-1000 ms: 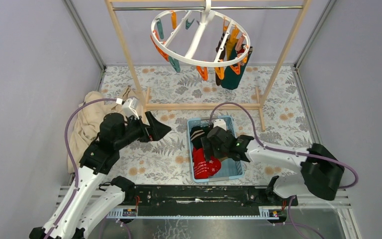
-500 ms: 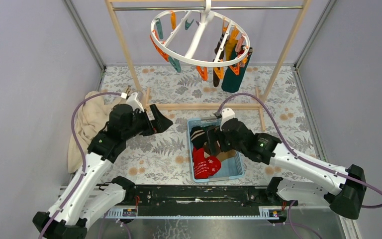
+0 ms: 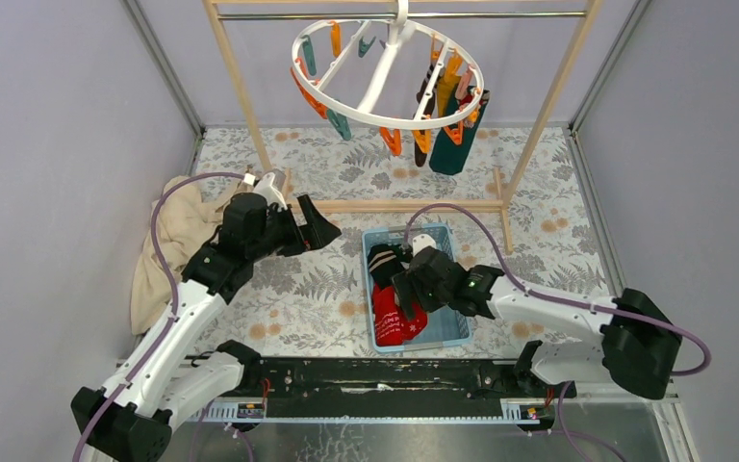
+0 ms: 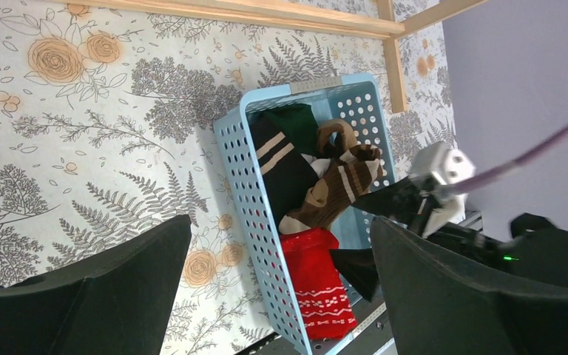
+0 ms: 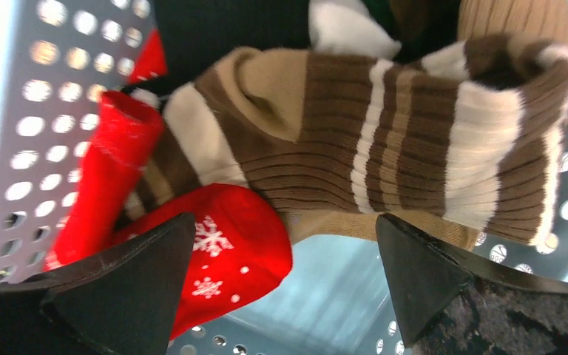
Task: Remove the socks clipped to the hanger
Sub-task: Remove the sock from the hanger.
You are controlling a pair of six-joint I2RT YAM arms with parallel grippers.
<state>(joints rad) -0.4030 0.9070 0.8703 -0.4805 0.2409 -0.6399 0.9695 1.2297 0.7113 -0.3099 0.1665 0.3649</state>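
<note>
Socks lie heaped in a light-blue perforated basket (image 3: 365, 281) on the fern-and-flower patterned tabletop (image 3: 298, 294), just ahead of the arm bases. Among them are a red sock with white snowflakes (image 3: 392, 324) at the near end, a brown sock with cream stripes (image 5: 384, 148) in the middle and a black sock with beige bands (image 3: 382, 260) towards the far end. The right pincer (image 3: 406, 292) hangs low over this pile, pointing down into the basket. Its jaws are spread wide, and its wrist camera shows the striped and red socks beneath the gap with nothing pinched. To the left of the basket and a little farther out, the left pincer (image 3: 311, 236) hovers above the tabletop with its jaws likewise spread and empty, its camera looking down on the basket. A large beige cloth (image 3: 168, 245) lies crumpled by the left wall, beside that arm. Beyond both arms stands a wooden rack frame (image 3: 390, 205), its low crossbar resting on the tabletop just past the basket. From its top rail hangs the hanger (image 3: 382, 82), tilted, well above and beyond both pincers. Orange clips (image 3: 392, 141) and teal clips (image 3: 339, 123) dangle bare on its left and near edge. On its right side a dark green sock (image 3: 457, 144) and at least one darker one (image 3: 425, 96) hang clipped close together.
</note>
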